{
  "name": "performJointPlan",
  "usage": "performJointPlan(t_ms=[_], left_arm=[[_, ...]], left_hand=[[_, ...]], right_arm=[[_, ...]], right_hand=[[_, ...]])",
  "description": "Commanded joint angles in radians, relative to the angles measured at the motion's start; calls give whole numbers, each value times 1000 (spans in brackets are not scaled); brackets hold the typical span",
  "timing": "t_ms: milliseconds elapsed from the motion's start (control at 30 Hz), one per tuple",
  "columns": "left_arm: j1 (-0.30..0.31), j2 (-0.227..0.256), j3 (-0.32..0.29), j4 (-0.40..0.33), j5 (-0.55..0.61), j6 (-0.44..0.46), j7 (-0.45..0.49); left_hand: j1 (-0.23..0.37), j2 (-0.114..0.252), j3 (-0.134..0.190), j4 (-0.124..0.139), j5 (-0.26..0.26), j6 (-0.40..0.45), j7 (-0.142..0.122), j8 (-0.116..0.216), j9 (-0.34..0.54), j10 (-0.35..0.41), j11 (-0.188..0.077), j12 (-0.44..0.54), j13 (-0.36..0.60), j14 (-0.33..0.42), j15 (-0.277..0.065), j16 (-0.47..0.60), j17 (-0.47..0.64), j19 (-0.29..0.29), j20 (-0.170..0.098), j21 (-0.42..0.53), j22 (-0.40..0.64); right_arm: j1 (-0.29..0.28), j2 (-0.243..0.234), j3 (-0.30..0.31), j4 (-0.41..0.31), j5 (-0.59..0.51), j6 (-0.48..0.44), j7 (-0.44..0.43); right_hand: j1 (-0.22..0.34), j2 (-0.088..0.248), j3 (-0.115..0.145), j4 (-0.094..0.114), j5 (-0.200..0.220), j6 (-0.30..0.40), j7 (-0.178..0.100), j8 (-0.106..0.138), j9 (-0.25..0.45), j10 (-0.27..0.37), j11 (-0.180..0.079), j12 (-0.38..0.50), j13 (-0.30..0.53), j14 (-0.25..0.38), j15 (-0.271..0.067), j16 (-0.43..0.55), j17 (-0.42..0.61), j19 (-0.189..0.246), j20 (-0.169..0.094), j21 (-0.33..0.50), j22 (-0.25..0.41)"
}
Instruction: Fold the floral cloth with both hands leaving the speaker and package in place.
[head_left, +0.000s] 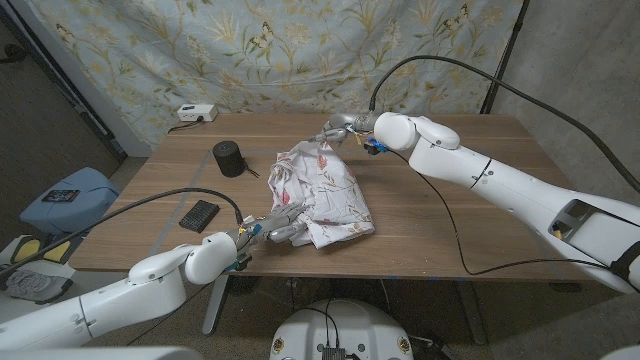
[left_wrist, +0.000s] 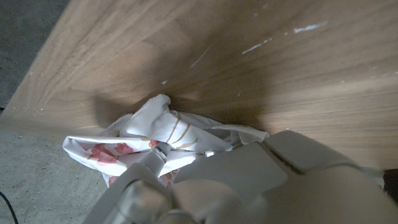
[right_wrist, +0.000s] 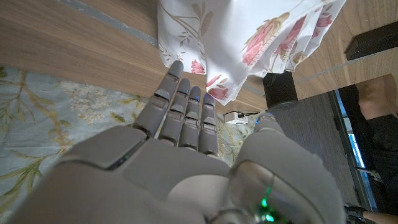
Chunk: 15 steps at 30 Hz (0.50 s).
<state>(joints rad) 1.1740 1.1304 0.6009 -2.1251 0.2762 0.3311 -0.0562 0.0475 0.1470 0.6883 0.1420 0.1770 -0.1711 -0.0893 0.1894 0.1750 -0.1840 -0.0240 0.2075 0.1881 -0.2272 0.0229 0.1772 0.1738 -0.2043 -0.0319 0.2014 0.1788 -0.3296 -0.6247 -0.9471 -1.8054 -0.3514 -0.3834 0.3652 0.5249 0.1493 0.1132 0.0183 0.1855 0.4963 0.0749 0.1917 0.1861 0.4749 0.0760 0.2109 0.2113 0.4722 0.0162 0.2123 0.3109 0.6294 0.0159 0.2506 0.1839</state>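
Note:
The white floral cloth (head_left: 322, 190) lies crumpled in the middle of the wooden table (head_left: 480, 200). My left hand (head_left: 268, 228) is at the cloth's near left corner. In the left wrist view its fingers (left_wrist: 155, 158) pinch a bunched fold of the floral cloth (left_wrist: 158, 124). At the far edge, my right hand (head_left: 347, 129) has straight fingers (right_wrist: 186, 106) whose tips reach the hem of the floral cloth (right_wrist: 249, 37), with the thumb apart and nothing gripped. The black cylindrical speaker (head_left: 229, 158) stands left of the cloth. The flat black package (head_left: 201, 215) lies nearer the front left.
A white power strip (head_left: 196, 114) sits at the table's far left edge. A floral curtain (head_left: 300, 50) hangs behind the table. Cables trail over the table's right half (head_left: 460, 240). A blue bag (head_left: 68, 197) stands on the floor to the left.

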Motion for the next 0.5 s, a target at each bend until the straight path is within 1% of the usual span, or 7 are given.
performJointPlan(t_ms=[33, 267, 400, 500], left_arm=[[-14, -11, 5, 26, 10, -16, -23], [-21, -18, 9, 31, 13, -8, -31], [-21, -23, 11, 32, 14, -4, -29], [-22, -26, 12, 34, 15, -4, -28]], left_hand=[[7, 5, 8, 2, -5, 7, -1, 2, 4, 19, 11, 7, 3, 66, 61, 7, 5, 108, 103, 10, 3], [7, 4, 9, 3, -5, 9, 0, 2, 4, 19, 10, 6, 3, 64, 63, 6, 6, 106, 104, 9, 3], [7, 4, 9, 3, -5, 9, -1, 1, 4, 16, 10, 5, 3, 61, 64, 5, 5, 104, 103, 8, 3], [7, 4, 10, 3, -5, 9, -1, 1, 4, 15, 10, 4, 3, 59, 64, 4, 5, 103, 102, 8, 3]], right_arm=[[-53, 29, 23, -9, -20, 17, -14], [-56, 52, 8, -14, -25, 18, 6], [-57, 69, -4, -11, -28, 24, 12], [-57, 81, -12, -6, -25, 30, 18]], right_hand=[[-11, -2, 2, 9, 7, 2, -7, 2, 2, 7, -2, -1, 1, -2, -4, 6, -1, -3, 2, -6, 5], [-19, -2, 1, 12, 8, -3, -6, 0, 2, -2, -1, -5, 1, -7, 0, 3, -3, -7, 3, -8, 4], [-22, -2, 1, 13, 9, -6, -4, 0, 1, -5, 4, -7, 1, -14, 3, 0, -5, -9, 4, -10, 4], [-24, -1, 1, 13, 10, -9, -3, -1, 1, -8, 1, -8, 1, -16, 3, -1, -6, -11, 4, -11, 4]])
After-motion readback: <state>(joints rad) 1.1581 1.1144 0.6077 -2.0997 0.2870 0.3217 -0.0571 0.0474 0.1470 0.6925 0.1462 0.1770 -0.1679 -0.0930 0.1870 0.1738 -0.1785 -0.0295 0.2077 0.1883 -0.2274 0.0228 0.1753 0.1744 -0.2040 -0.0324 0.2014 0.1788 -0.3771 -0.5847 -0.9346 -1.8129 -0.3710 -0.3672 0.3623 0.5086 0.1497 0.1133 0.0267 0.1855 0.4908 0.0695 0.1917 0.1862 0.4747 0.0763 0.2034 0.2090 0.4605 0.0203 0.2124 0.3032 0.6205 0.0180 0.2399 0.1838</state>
